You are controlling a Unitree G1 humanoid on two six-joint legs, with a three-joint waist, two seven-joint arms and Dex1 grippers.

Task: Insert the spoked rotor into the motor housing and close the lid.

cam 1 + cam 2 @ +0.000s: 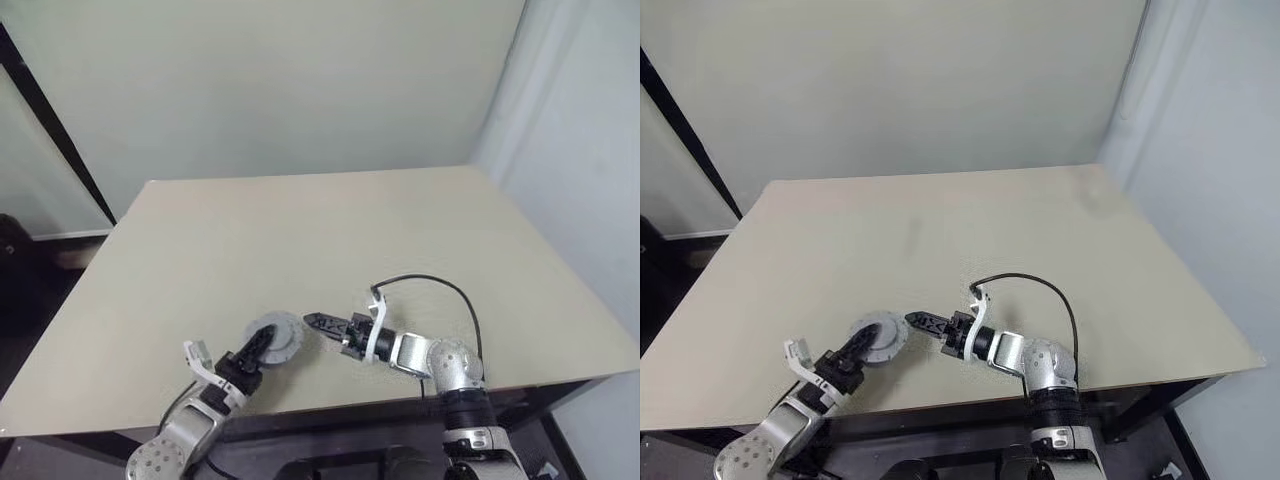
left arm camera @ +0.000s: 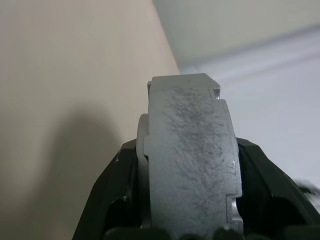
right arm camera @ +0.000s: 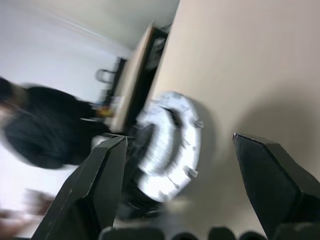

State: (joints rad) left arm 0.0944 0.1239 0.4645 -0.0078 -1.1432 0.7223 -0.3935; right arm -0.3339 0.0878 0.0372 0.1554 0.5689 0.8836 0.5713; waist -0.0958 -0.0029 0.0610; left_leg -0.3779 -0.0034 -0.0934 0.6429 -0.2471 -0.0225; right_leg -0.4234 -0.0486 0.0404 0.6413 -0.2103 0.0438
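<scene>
The left gripper (image 1: 262,345) grips the grey lid (image 1: 277,338) edge-on near the desk's (image 1: 330,230) front edge; the right gripper (image 1: 313,321), jaws open, sits beside it.

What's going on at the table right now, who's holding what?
The left gripper is clamped on a round grey disc-shaped part, holding it on edge just above the near side of the table; it looks like the assembled motor unit with the lid, though I can't tell whether the rotor is inside. The right gripper sits just beside it, jaws open and holding nothing, pointing at the part.
</scene>
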